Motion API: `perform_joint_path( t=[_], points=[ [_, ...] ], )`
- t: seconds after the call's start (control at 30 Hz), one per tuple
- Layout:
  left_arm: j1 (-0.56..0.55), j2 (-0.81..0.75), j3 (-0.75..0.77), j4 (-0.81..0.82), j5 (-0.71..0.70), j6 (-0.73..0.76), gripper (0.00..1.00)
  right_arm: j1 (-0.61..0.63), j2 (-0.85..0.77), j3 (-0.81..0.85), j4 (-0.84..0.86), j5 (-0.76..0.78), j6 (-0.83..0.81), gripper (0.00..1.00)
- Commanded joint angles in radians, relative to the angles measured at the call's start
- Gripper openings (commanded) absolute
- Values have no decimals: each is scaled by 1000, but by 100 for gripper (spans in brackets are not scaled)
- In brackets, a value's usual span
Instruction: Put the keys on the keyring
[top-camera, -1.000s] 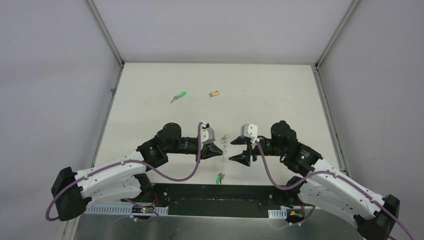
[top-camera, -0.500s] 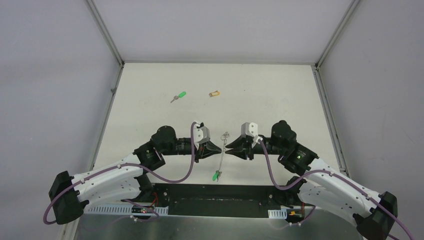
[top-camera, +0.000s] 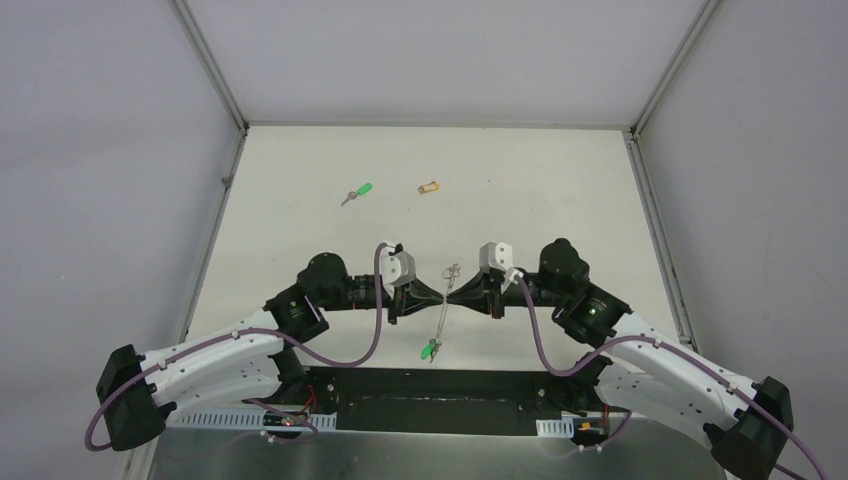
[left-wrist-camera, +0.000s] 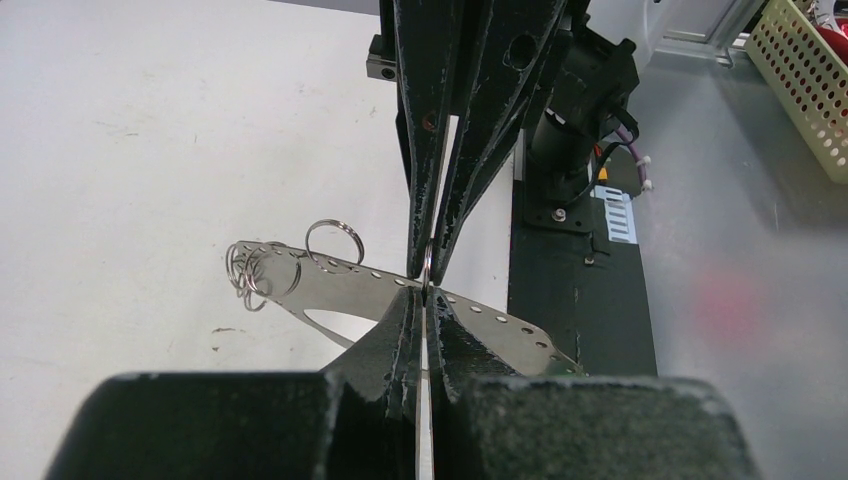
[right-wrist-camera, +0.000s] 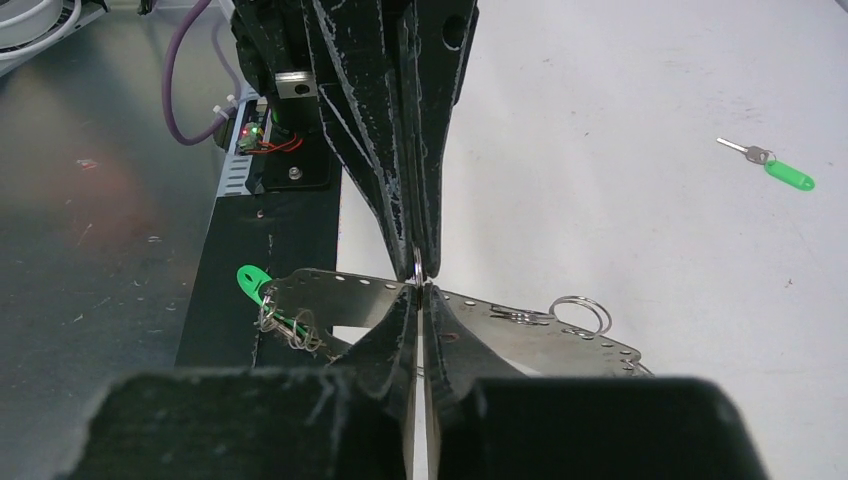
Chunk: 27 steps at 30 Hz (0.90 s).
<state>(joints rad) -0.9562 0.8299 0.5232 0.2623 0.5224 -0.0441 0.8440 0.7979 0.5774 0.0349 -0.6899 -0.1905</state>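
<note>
**Desk:** What sat nearest the lens, and what was hidden?

**Photographer:** The two arms met tip to tip just beyond the black plate (top-camera: 430, 385) at the table's near edge. The left claw (left-wrist-camera: 424, 300) was clamped tight on the keyring (left-wrist-camera: 330, 275), a flat metal band punched with holes. The right claw (right-wrist-camera: 421, 300) had its fingers pressed together on the same spot from the opposite side. One small loop stood up from the band's edge there. The black fingers covered the pinch point, so how much metal each claw held could not be made out.

**Desk:** And the rest of the keyring?

**Photographer:** It was held above the table, slanting back toward the arms' bases. A green tag (right-wrist-camera: 250, 278) hung at its near end and small rings (left-wrist-camera: 250, 272) at its far end.

**Desk:** The surface and the room?

**Photographer:** The table (top-camera: 540, 200) was plain off-white and lightly scuffed. Farther back lay the green key (top-camera: 358, 192) and, to its right, the yellow-tan key (top-camera: 429, 187). Both were loose and well apart from the keyring. Pale grey walls (top-camera: 100, 150) closed in three sides. A mesh basket (left-wrist-camera: 800, 80) was cut off at the corner of the left wrist view. Any print was too small to read.
</note>
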Motion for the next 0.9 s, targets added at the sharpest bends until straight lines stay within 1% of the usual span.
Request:
perform_joint_path(
  t=[0.0,0.13,0.2,0.27,0.33,0.37,0.47,0.57,0.87],
  points=[
    [-7,-21,-8,80,-10,-15,0,1,-2,16,58,-26,13,0],
    [-6,-25,-8,61,-13,-12,0,0,-12,18,40,-15,13,0],
    [-6,-27,-2,38,-13,-9,15,0,-14,26,12,-4,5,0],
    [-6,-32,13,-7,-13,6,27,1,-10,44,-41,13,-12,0],
    [-6,-35,34,-65,-17,29,35,1,3,75,-118,33,-29,0],
    [-6,-36,47,-97,-20,42,36,1,14,101,-162,37,-39,0],
    [-7,-40,86,-176,-25,103,39,1,52,174,-277,46,-59,0],
    [-7,-32,108,-223,-25,129,40,1,85,223,-340,42,-64,0],
    [-6,39,156,-232,-9,109,41,3,112,249,-349,23,-48,0]
  ],
)
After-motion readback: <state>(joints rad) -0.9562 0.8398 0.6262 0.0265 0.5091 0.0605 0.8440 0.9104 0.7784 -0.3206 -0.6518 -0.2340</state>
